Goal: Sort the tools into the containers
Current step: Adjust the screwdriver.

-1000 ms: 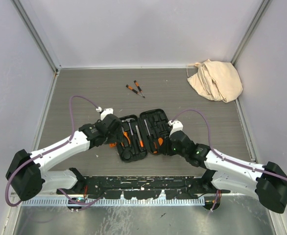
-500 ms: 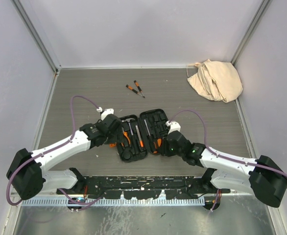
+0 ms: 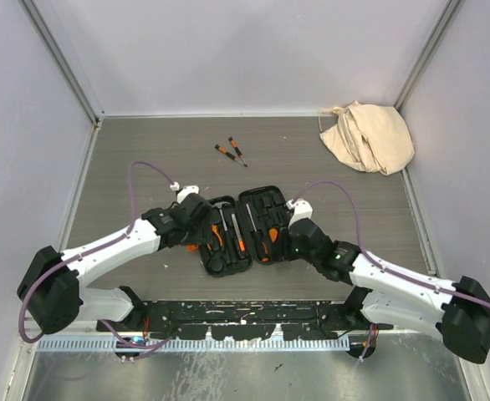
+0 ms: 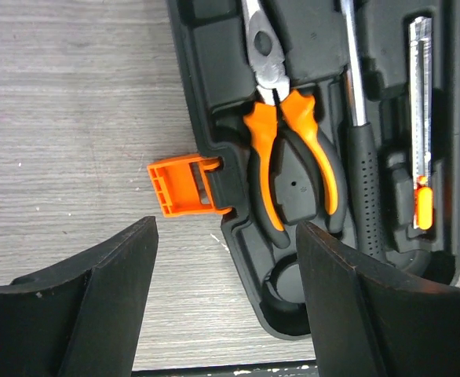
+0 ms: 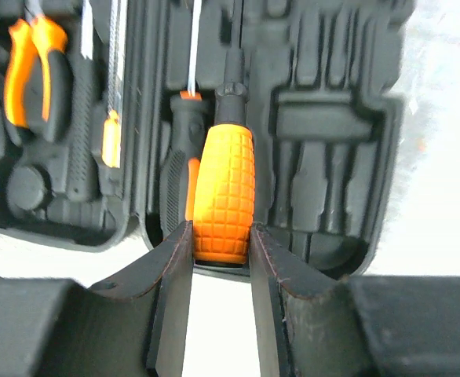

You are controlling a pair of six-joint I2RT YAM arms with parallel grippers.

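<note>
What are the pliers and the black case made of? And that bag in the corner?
Pliers: shiny grey jaws look like metal; orange-and-black grips look like rubbery plastic. Case: matte black moulded plastic, probably. Bag: beige cloth, crumpled and wrinkly.

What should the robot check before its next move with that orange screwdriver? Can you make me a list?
1. Is the tool case open? Ok, both halves lie flat.
2. Does the right gripper have a hold? Ok, it is shut on the orange-handled screwdriver.
3. Is that screwdriver sitting fully in its slot? Cannot tell.
4. Is the left gripper free? Ok, it is open and empty, near the orange latch.
5. Are all tools packed? Not ok, two loose screwdrivers lie on the table beyond the case.
</note>
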